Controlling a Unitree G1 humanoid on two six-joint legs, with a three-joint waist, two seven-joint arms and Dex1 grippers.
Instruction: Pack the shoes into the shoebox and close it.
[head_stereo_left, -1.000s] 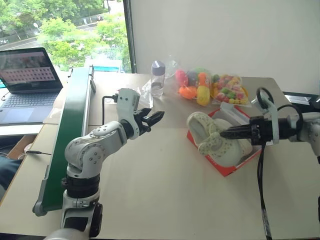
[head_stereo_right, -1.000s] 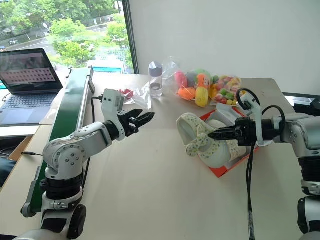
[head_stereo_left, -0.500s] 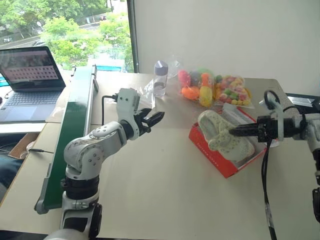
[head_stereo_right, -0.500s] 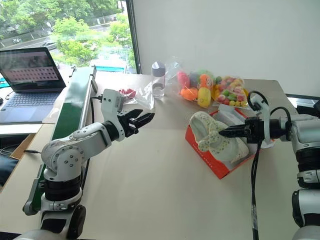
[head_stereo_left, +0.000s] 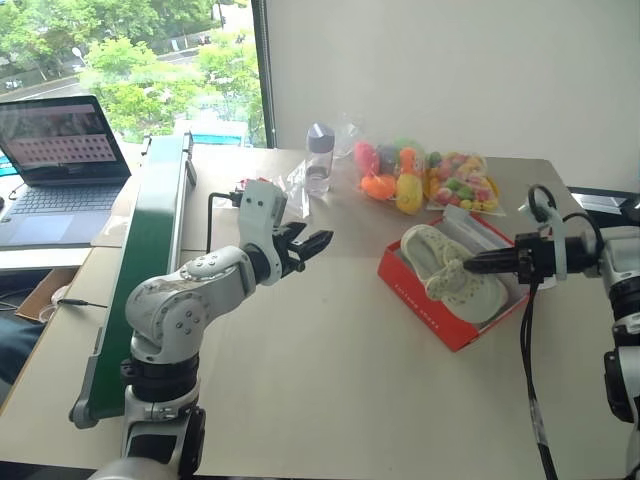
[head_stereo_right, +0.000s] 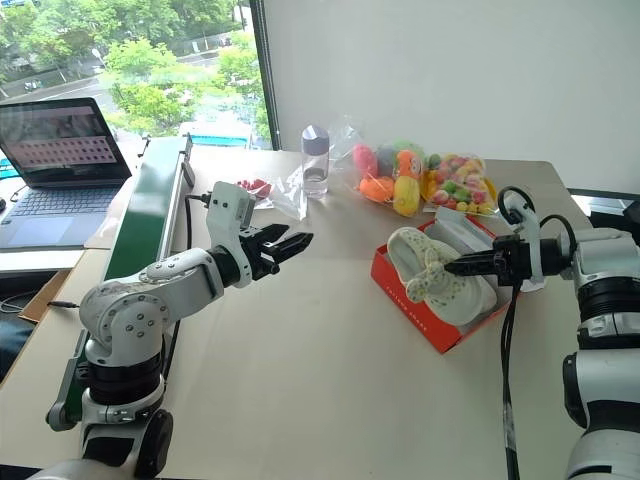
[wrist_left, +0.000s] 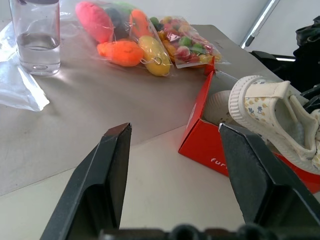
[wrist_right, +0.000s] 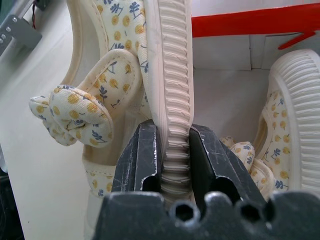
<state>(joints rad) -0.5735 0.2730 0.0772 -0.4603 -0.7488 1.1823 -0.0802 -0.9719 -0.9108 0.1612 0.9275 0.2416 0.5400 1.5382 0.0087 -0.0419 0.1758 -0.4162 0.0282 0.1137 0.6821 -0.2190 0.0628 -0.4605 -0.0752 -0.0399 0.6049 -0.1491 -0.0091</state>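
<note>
One shoe sits in the box (head_stereo_left: 430, 308); right end effector (head_stereo_left: 468, 267) pinches the other's sole rim above it, left end effector (head_stereo_left: 318, 241) gapes empty; release crooked, lid may jam.

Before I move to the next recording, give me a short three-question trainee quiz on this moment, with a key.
1. True or false: the right tool is clamped on the ribbed sole edge of a shoe.
2. Which tool is open and holds nothing? A) the left tool B) the right tool C) both
3. Fill in: the red shoebox lies on the table with its lid ____.

Key
1. True; the shoe it holds is over the box, and a second shoe lies inside.
2. A; it hangs above the table, apart from the box.
3. Open.
</note>
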